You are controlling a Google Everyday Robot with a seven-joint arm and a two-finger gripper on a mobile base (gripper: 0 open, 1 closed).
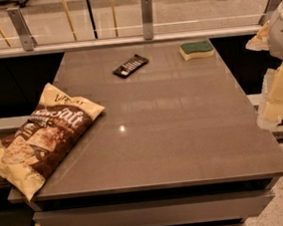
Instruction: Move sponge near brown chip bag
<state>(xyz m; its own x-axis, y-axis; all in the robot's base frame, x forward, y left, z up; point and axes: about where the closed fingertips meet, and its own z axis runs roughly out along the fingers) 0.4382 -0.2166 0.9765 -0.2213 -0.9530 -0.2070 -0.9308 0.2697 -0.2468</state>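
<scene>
One bar (131, 65) between sponge (197, 49), bag (39, 137); hand (275, 103) far right

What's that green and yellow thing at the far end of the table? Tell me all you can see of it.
A sponge: a small block of pale yellow foam with a dark green scouring face turned up. It lies flat near the far right corner of the table, touching nothing else. The robot's gripper hangs beyond the table's right edge, well clear of it.
</scene>
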